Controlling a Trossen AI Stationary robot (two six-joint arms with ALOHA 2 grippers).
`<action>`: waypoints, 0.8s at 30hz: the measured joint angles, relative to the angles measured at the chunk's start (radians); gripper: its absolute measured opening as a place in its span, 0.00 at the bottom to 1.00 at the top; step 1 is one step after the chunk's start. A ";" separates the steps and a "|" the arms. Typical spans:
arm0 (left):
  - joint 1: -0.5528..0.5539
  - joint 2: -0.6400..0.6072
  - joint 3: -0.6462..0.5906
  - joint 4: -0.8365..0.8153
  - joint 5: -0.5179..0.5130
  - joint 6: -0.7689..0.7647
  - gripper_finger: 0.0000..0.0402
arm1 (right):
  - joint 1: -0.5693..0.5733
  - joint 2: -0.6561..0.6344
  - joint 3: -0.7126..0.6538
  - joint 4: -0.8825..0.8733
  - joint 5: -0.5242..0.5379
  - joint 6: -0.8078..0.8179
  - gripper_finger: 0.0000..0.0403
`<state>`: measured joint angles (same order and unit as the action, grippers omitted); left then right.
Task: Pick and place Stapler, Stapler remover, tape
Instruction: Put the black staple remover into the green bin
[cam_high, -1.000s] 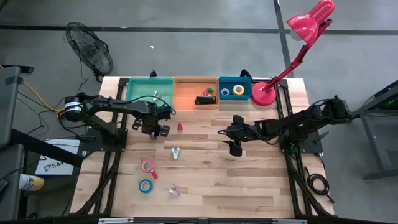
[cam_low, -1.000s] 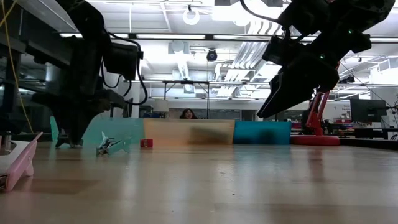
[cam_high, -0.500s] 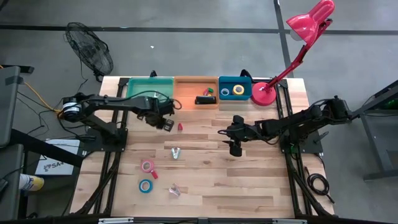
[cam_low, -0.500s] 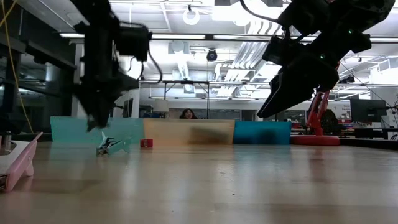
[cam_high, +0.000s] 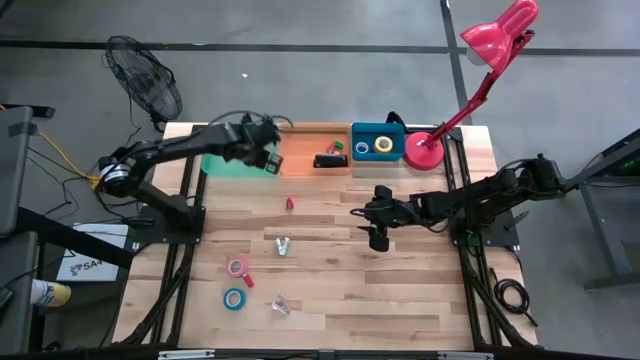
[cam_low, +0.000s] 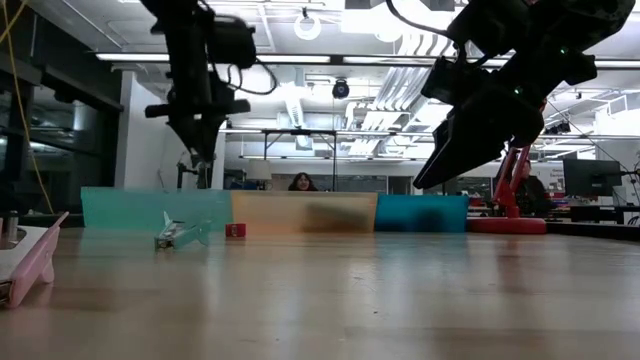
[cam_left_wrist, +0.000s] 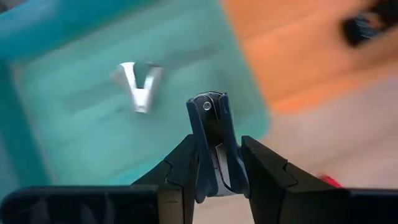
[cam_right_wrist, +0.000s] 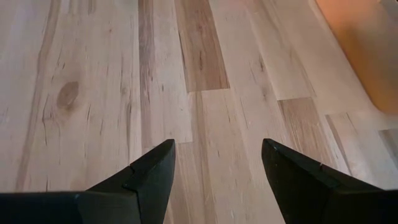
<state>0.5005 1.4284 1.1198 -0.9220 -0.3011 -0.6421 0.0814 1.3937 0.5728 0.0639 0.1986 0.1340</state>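
The left hand (cam_left_wrist: 214, 180), pinching a staple remover (cam_left_wrist: 211, 146), has swung from mid-tabletop to above the green tray (cam_high: 215, 165), ready for release.

Green tray (cam_high: 225, 165), orange tray (cam_high: 300, 150), blue tray (cam_high: 377, 131); pink tape (cam_high: 237, 266), light-blue tape (cam_high: 234, 298); pale striped wood surface (cam_high: 330, 290).
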 joint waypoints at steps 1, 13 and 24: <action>0.035 0.004 0.000 0.000 0.012 0.020 0.23 | 0.000 0.000 0.000 0.000 0.000 0.000 0.57; 0.319 0.120 -0.001 0.099 0.144 0.210 0.23 | 0.000 0.000 0.000 -0.003 0.011 0.025 0.57; 0.428 0.169 -0.002 0.095 0.086 0.255 0.23 | 0.000 0.000 0.000 -0.022 0.011 0.068 0.57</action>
<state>0.9281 1.5974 1.1183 -0.8273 -0.2156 -0.3872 0.0814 1.3937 0.5728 0.0423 0.2100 0.2016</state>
